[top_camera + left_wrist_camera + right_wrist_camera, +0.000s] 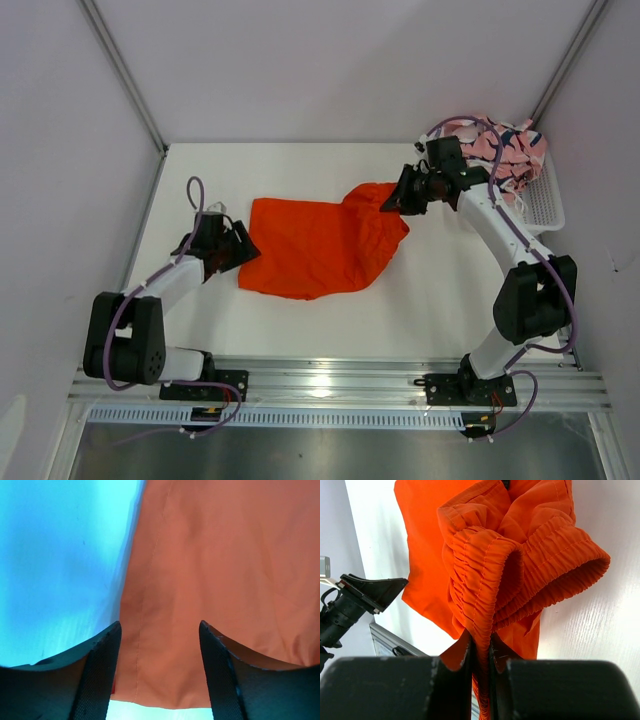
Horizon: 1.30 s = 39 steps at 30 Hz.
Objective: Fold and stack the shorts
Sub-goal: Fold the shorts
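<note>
**Top view.** The orange shorts [320, 248] lie spread in the middle of the table [420, 300]. They are mostly flat, but the far right corner is drawn up toward the right gripper [397, 203]. The left gripper [243, 247] sits at the left edge of the cloth. The pink printed shorts [503, 148] are heaped in the white basket [545, 205] at the far right corner, well apart from the orange pair.

**Left wrist.** The fingers [102, 680] stand apart. Orange fabric lies flat beneath and between them, its left edge and near hem showing, and nothing is pinched.

**Right wrist.** The jaws are clamped on the elastic waistband [520, 565], which bunches and curls just beyond them while the rest of the cloth trails off toward the left.

**Step in hand.** This looks like the laying-out or first fold of the orange pair, with one end resting free on the table and the other gripped by the right arm. The pink pair is not yet begun.

**Next move.** The bunched waistband probably needs either to be set down smooth or to be carried across toward the left hem. The left jaws would need to close on that hem or press it down, or the slippery cloth may drag along instead of creasing.
</note>
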Each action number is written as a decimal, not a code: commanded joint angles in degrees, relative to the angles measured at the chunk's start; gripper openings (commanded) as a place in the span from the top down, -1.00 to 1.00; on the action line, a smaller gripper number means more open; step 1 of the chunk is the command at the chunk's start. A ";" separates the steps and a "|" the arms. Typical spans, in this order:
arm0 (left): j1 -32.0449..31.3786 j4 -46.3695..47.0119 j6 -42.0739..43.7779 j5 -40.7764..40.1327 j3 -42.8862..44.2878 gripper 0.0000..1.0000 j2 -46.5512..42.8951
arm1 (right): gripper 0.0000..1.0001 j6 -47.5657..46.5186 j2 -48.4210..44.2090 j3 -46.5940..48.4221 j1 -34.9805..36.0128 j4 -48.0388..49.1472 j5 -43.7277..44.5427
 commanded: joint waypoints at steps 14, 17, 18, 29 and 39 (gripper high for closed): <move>-2.81 -4.38 1.50 -3.78 13.19 -0.22 13.79 | 1.00 -3.24 -1.31 7.65 -2.59 -5.30 1.05; -4.56 -4.12 0.97 -4.39 14.33 -0.15 15.38 | 1.00 -4.47 -1.14 8.08 -3.99 -6.61 -0.18; -4.92 -3.94 0.54 -4.39 14.33 -0.13 15.38 | 1.00 -5.43 -0.87 8.26 -4.43 -7.05 -0.45; -11.42 2.03 -2.98 0.62 14.51 0.36 19.86 | 1.00 -11.59 -1.40 10.80 -10.67 -13.38 -0.54; -16.52 5.11 -4.74 0.62 13.90 0.55 21.98 | 1.00 -8.88 -0.70 12.48 -7.87 -13.38 -0.46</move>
